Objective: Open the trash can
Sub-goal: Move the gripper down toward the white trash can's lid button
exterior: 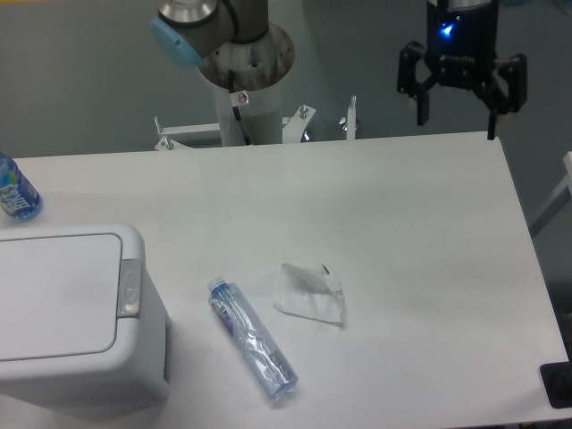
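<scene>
The trash can [71,313] is a large boxy white bin at the front left of the table. Its flat lid is down and its small grey push latch [130,289] faces right. My gripper [456,112] hangs high above the table's far right edge, far from the can. Its two black fingers are spread apart and hold nothing.
A clear plastic bottle [253,338] lies on the table just right of the can. A crumpled white wrapper [311,292] lies beside it. A blue bottle [15,189] stands at the far left edge. The arm's base column [246,89] stands behind the table.
</scene>
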Robot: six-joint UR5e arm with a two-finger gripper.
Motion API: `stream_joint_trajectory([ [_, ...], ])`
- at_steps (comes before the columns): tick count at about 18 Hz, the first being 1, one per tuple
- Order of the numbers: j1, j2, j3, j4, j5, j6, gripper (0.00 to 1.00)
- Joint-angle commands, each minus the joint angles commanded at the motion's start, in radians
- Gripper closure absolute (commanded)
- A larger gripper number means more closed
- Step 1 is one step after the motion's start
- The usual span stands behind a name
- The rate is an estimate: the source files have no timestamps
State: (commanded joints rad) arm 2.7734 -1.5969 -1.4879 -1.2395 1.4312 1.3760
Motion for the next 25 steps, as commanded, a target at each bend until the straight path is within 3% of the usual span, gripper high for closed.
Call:
stream_joint_trajectory([
  [4, -0.005, 0.009, -0.011, 0.003, -0.005, -0.034, 0.0],
  [6, -0.052, 0.002, -0.011, 0.017, -0.005, -0.139, 0.0],
  [9, -0.179, -0.053, -0.005, 0.101, -0.005, -0.386, 0.0],
  [13, -0.34, -0.129, 0.002, 0.213, -0.006, -0.835, 0.0],
  [16, -0.435, -0.17, 0.024, 0.248, -0.031, -1.033, 0.0],
  [21, -0.498, -0.215, 0.075, 0.252, -0.161, -1.256, 0.0],
  [25, -0.548, -0.225, 0.075, 0.262, -0.173, -1.285, 0.0],
])
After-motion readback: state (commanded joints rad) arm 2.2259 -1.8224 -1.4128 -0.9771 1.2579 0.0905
